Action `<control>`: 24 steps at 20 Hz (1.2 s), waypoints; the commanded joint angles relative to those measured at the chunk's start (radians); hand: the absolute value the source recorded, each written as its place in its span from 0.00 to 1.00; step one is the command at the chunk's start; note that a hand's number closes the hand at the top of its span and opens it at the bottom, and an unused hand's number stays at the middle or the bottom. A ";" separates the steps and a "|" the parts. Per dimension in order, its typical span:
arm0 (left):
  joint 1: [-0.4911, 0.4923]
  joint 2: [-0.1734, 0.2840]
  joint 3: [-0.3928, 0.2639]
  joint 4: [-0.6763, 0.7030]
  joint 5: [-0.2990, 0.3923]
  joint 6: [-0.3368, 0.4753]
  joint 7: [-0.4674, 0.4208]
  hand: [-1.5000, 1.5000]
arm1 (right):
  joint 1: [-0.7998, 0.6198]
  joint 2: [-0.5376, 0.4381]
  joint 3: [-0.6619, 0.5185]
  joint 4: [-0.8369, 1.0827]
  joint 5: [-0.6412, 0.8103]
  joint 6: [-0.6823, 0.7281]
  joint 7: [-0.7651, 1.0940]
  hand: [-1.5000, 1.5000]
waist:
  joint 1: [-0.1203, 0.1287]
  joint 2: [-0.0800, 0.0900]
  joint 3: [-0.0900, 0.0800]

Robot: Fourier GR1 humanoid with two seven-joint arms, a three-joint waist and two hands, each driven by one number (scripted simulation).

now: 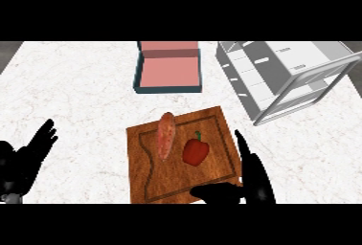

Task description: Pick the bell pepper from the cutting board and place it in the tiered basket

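I'm lining up the right hand [249, 178] for the grab; nothing picked yet.

The bell pepper [196, 151] is lying on the cutting board [212, 124], right of a sweet potato [167, 135]. My right hand is spread open at the board's right edge, thumb reaching left, just beside the pepper, holding nothing. The left hand [25, 162] is resting open on the counter's left. Grasp, carry and drop into the tiered basket [283, 76] are all remaining. I'm counting one pepper, one potato, one board, one basket, one pink box [168, 72].
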 commanded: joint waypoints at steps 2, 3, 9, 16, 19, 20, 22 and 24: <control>0.044 -0.014 0.013 -0.001 -0.012 -0.023 -0.021 0.50 | -0.030 0.076 -0.060 0.070 0.027 0.031 0.127 0.00 | 0.007 0.004 -0.002; 0.025 0.005 0.037 -0.016 0.020 -0.035 0.026 0.50 | -0.041 0.119 -0.026 0.036 0.101 0.004 0.211 0.00 | 0.004 0.002 -0.002; -0.037 -0.016 0.033 0.035 -0.031 -0.050 0.034 0.50 | -0.057 0.190 -0.091 0.155 0.086 0.051 0.091 0.00 | 0.003 0.005 -0.001; -0.031 -0.064 0.045 0.055 -0.068 -0.051 0.008 0.50 | -0.018 0.221 -0.127 0.193 0.095 0.086 0.021 0.00 | 0.001 0.005 -0.001; 0.018 -0.041 0.069 -0.033 -0.055 -0.062 0.045 0.50 | -0.003 0.229 -0.175 0.267 0.026 0.097 -0.074 0.00 | 0.006 0.005 -0.001; 0.032 -0.094 0.040 -0.003 -0.098 -0.026 -0.008 0.50 | -0.069 0.309 -0.167 0.357 0.066 0.067 -0.071 0.00 | 0.008 0.005 -0.001; -0.020 -0.089 0.051 0.032 -0.118 -0.032 0.016 0.50 | 0.019 0.269 -0.160 0.294 0.069 0.073 -0.100 0.00 | 0.001 0.004 -0.001; -0.045 -0.079 0.083 0.057 -0.088 -0.074 0.019 0.50 | -0.081 0.327 -0.162 0.411 0.067 0.039 -0.105 0.00 | 0.005 0.005 -0.001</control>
